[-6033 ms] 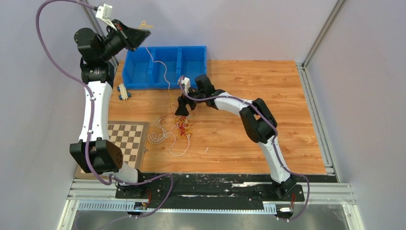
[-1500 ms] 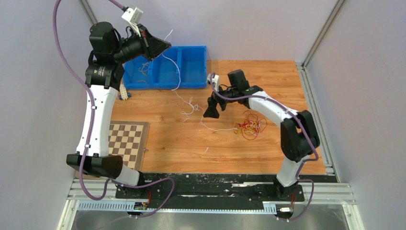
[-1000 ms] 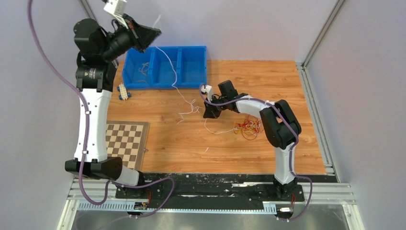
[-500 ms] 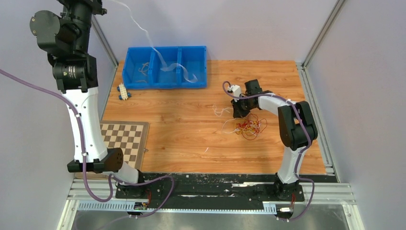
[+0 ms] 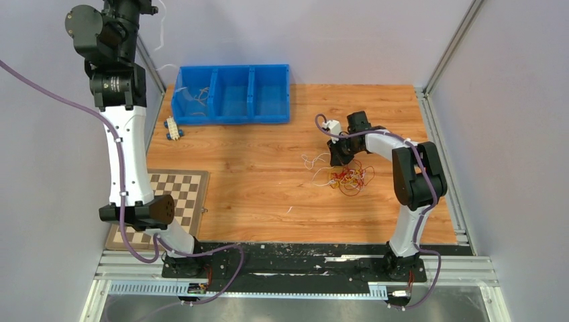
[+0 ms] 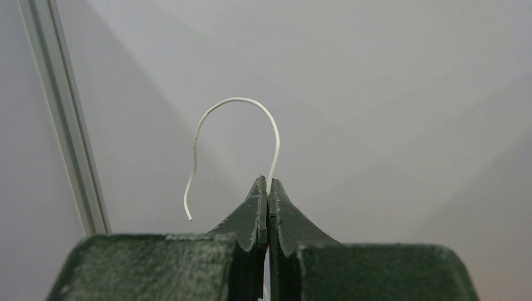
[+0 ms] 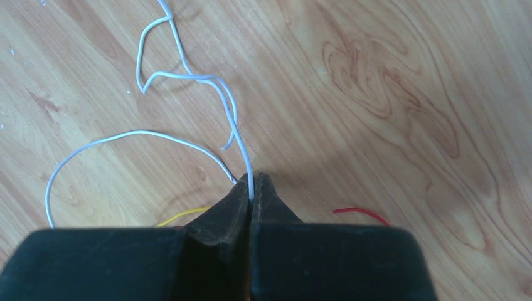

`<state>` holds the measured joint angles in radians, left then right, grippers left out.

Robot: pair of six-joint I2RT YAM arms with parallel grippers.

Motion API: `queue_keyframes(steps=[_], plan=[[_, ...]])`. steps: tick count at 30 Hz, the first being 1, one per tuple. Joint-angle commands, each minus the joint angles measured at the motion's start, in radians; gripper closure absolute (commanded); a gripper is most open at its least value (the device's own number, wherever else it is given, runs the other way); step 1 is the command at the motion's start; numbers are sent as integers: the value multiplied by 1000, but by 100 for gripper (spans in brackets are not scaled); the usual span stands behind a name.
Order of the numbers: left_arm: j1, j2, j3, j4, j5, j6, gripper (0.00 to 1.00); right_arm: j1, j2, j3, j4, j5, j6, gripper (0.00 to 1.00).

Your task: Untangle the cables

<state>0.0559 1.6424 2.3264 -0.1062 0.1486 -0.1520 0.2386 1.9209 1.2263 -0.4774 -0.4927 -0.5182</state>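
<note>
Cables (image 5: 345, 180) at right have lost one white wire (image 6: 233, 100), now hoisted far left in the clamped-shut left gripper (image 6: 268, 188), while the right gripper (image 7: 251, 188) pinches another white strand (image 7: 232, 119).

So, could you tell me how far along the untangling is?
Done: a few thin wires lie in the blue plastic bin's left compartment. In hand: the left gripper pinches one white wire aloft; the right gripper pinches a second white wire on the wooden table. Left: the red and yellow tangle beside it.
</note>
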Motion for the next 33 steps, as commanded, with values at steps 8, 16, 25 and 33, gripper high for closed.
queue_keyframes(steps=[8, 16, 25, 33], plan=[[1, 76, -60, 310, 237, 3, 99, -1, 38, 101, -138, -48, 10, 100], [-50, 228, 13, 433, 246, 21, 99, -5, 68, 154, -180, -83, 45, 100], [-52, 306, -45, 496, 161, 146, 100, -5, 122, 214, -212, -88, 60, 100], [-51, 390, 6, 528, 119, 226, 100, -6, 158, 259, -237, -84, 69, 100]])
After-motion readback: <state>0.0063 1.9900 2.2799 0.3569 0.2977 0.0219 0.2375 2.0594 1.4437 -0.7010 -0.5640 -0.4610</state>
